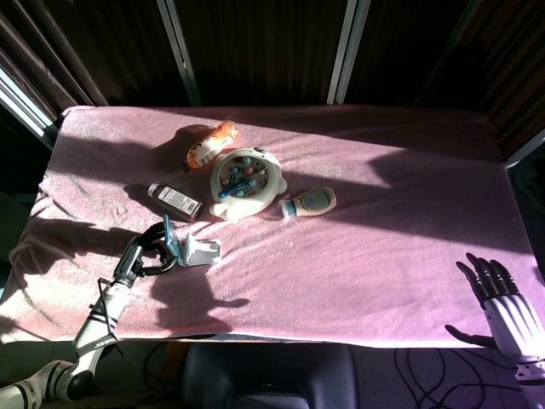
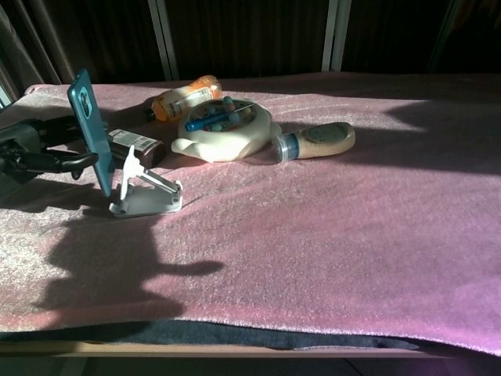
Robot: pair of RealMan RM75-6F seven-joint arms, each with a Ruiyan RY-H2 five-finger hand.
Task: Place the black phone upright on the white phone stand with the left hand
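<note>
My left hand [image 2: 35, 149] [image 1: 146, 253] holds the black phone [image 2: 90, 129] [image 1: 169, 235] upright, its teal back and camera toward the chest view. The phone's lower edge hangs just left of the white phone stand [image 2: 145, 188] [image 1: 199, 250], close to the stand's raised back; I cannot tell whether they touch. The stand sits on the pink cloth, left of centre. My right hand [image 1: 504, 307] is open at the table's near right edge, fingers spread, holding nothing.
Behind the stand lie a dark flat bottle [image 2: 129, 145], an orange bottle [image 2: 184, 98], a cream dish [image 2: 243, 141] holding several small items, and a tan bottle with a blue cap [image 2: 317, 141]. The pink cloth [image 2: 337, 235] covers the table.
</note>
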